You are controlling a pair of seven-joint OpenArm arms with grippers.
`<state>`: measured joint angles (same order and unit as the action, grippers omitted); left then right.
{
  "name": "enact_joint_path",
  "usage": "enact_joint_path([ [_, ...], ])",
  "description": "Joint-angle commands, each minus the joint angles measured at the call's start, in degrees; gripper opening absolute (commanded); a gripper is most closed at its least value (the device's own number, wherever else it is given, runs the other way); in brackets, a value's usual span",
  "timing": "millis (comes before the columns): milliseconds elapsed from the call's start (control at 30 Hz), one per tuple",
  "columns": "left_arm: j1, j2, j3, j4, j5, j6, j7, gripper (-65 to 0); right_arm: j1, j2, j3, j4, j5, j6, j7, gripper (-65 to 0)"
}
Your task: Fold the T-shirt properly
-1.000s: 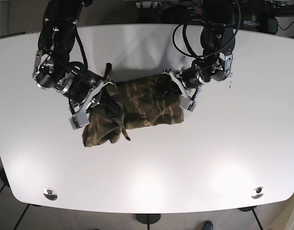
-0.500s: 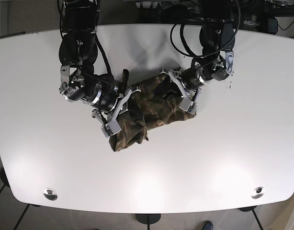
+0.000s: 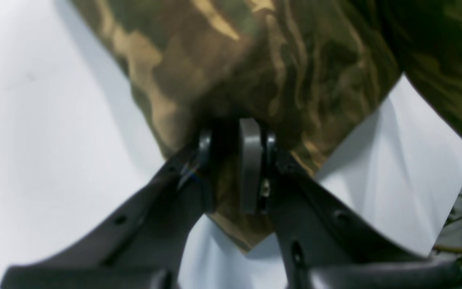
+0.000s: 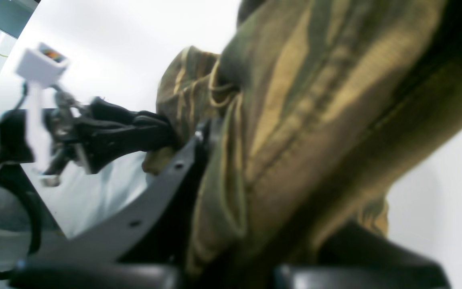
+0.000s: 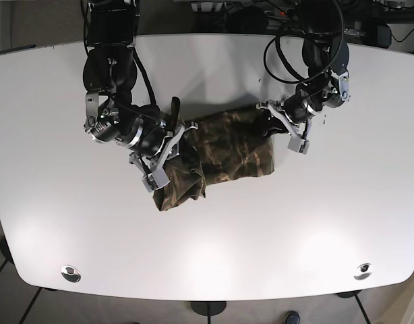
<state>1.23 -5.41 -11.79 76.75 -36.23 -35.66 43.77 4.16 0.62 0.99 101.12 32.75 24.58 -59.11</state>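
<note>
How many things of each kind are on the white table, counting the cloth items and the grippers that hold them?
T-shirt: 1
Grippers: 2, the left gripper and the right gripper, each shut on the T-shirt
Total: 3, all over the table

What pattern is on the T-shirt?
Camouflage in olive green, brown and tan on the T-shirt; clearest in the left wrist view.

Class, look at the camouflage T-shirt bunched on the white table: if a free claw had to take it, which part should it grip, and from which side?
Probably the loose lobe of the T-shirt hanging toward the table's near edge, approached from that bare near side. It sticks out as a graspable fold, while the left claw and right claw already occupy both ends.
</note>
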Motion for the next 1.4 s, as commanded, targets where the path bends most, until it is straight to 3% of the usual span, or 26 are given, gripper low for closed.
enact_joint_path([
  [33, -2.2, -0.3, 0.9, -1.5, -0.3, -0.5, 0.0, -57.1, 1.2, -0.2, -0.2, 1.0, 1.1, 0.34, 1.3, -62.8],
  [167, -2.3, -0.3, 2.4, -1.6, -0.3, -0.5, 0.0, -57.1, 2.6, -0.4, -3.9, -0.2, 0.6, 0.17, 2.3, -62.8],
  [233, -2.2, -0.3, 2.8, -1.6, -0.3, -0.5, 0.0, -57.1, 4.1, -0.5, -8.0, -2.4, -1.8, 0.17, 5.9, -62.8],
  [333, -2.1, -0.1, 2.8, -1.8, -0.3, -0.5, 0.0, -57.1, 6.1, -3.1, -9.5, -7.1, -5.0, 0.17, 9.0, -62.8],
  [467, -2.1, 0.0, 2.8, -1.9, -0.2, -0.5, 0.0, -57.1, 9.3, -6.5, -10.4, -14.2, -12.2, 0.17, 12.6, -62.5],
  [600, -2.2, -0.2, 2.8, -2.0, -0.2, -0.5, 0.0, -57.1, 10.5, -6.9, -17.7, -16.1, -21.0, 0.17, 13.2, -60.7],
  [667, -2.2, -0.2, 2.8, -1.8, -0.3, -0.5, 0.0, -57.1, 10.5, -7.8, -19.4, -15.9, -22.9, 0.17, 12.9, -49.0],
  [700, -2.3, -0.2, 2.8, -1.7, -0.4, -0.5, 0.0, -57.1, 10.5, -7.9, -20.2, -15.7, -23.7, 0.17, 12.9, -35.2],
  [767, -2.2, -0.2, 2.8, -1.6, -0.5, -0.5, 0.0, -57.1, 10.3, -8.0, -20.2, -14.8, -23.9, 0.17, 12.8, -17.3],
  [833, -2.3, -0.1, 2.8, -1.5, -0.6, -0.6, 0.0, -57.2, 10.2, -8.0, -20.2, -13.3, -23.9, 0.17, 12.8, -7.1],
  [967, -0.5, -0.3, 1.5, 6.8, -0.7, -0.6, 0.3, -57.5, 10.3, -8.1, -20.3, -11.2, -23.8, 0.17, 12.8, -9.2],
  [1100, 6.6, -2.4, -10.0, 17.4, -0.7, -0.6, 0.6, -57.4, 10.5, -8.8, -24.0, -11.7, -24.0, 0.17, 12.8, -12.2],
  [1267, 10.3, -9.2, -19.3, 18.9, -0.3, -4.3, 3.1, -57.2, 11.3, -9.6, -29.8, -13.8, -23.1, -0.01, 14.5, -14.3],
  [1400, 11.4, -12.5, -21.0, 19.3, -0.2, -4.3, 3.2, -56.9, 12.5, -9.6, -31.3, -16.1, -16.2, -6.25, 17.5, -14.0],
])
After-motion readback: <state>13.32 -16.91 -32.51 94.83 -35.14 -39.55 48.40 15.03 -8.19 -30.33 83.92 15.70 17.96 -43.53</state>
